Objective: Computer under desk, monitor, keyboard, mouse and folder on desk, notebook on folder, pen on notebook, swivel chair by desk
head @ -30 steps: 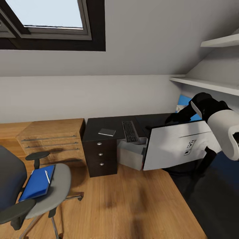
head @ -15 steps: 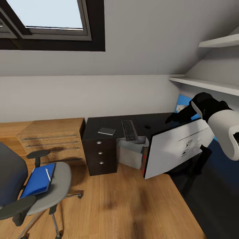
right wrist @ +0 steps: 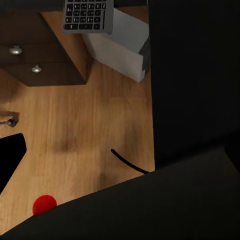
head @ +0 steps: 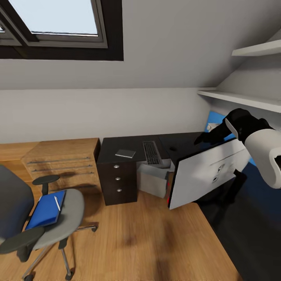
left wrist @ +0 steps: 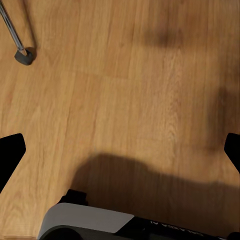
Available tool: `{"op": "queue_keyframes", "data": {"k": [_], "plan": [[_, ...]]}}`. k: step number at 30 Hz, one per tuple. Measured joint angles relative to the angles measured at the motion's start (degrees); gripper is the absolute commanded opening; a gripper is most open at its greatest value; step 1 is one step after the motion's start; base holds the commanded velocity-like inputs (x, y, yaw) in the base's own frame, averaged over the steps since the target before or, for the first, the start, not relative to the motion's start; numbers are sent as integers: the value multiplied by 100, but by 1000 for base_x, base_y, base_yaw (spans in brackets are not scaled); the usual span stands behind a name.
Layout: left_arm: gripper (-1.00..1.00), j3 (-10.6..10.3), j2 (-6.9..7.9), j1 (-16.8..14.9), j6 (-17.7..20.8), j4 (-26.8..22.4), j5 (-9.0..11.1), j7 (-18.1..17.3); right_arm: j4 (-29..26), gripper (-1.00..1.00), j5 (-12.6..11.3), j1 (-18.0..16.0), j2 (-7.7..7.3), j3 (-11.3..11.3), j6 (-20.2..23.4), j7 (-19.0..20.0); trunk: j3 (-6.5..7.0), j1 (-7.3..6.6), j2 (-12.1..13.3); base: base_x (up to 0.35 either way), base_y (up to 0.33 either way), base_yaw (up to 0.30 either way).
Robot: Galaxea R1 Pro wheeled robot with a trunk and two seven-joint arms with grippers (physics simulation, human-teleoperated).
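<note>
While the left arm's fingers (left wrist: 10,155) stand wide apart over bare wooden floor (left wrist: 125,75), one right finger (right wrist: 10,160) shows near the floor and its partner is hidden behind the dark monitor (head: 207,171), so I cannot tell that grip. The right gripper (head: 212,136) sits at the monitor's top edge. The monitor tilts, its white back towards us, at the right end of the black surface (head: 113,145). On that surface lie the keyboard (head: 152,153) and, left of it, the notebook (head: 125,153). The computer (head: 154,179) stands beneath. Near left, the chair (head: 66,218) carries the folder (head: 45,210) with the pen (head: 57,203) on top.
</note>
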Motion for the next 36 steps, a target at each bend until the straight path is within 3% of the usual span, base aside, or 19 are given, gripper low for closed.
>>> {"op": "queue_keyframes", "data": {"k": [26,36], "plan": [[100,3,0,-3,-1,-2,-5,-7,-28,100,106,5,32,34,-49,-22,-2,-1,1,-8,-2,0],[100,1,0,-1,-1,-2,-6,-8,-674,100,61,5,47,14,124,-29,-1,-1,1,0,0,0]]}}
